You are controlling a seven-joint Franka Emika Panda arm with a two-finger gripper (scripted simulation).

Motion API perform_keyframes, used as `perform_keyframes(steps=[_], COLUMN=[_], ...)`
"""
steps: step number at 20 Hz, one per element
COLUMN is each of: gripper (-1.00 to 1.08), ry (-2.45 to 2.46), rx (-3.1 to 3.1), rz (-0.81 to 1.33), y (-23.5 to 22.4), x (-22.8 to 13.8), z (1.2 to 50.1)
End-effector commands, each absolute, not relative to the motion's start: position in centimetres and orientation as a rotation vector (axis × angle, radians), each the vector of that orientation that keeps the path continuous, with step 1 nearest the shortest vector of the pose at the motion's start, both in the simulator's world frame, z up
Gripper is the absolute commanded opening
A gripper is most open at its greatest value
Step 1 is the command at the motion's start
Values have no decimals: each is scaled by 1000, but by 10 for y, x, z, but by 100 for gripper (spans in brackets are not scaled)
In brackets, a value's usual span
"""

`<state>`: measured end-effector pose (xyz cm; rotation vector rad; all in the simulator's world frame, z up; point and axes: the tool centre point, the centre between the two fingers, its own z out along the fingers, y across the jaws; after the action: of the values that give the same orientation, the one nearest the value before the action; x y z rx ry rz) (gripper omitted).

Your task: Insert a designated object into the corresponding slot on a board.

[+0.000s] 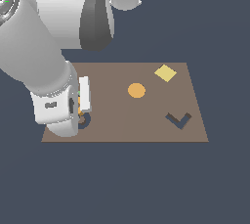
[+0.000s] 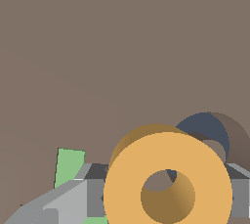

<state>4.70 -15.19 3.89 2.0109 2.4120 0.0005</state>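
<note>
In the wrist view the orange ring fills the foreground, with my gripper shut on it and a grey finger on either side. Just beyond it, partly covered by the ring, lies the dark grey-blue ring-shaped slot in the brown board. In the exterior view my gripper hangs low over the board's near corner at the exterior view's left. There only a sliver of the ring and of the slot shows beside the hand.
A green piece lies on the board close behind one finger. A solid orange disc sits mid-board, a yellow diamond at the far corner on the exterior view's right, and a dark V-shaped recess near the front. The arm covers the board's edge at the exterior view's left.
</note>
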Motion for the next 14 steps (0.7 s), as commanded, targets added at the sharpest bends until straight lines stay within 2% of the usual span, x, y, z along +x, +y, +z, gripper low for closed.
perform_keyframes(steps=[1,14], gripper=[-100,-100], ry=[2498,2748], rx=[1903,1520], rz=[1,0], y=[-151,-143], x=[55,79], z=[40,41])
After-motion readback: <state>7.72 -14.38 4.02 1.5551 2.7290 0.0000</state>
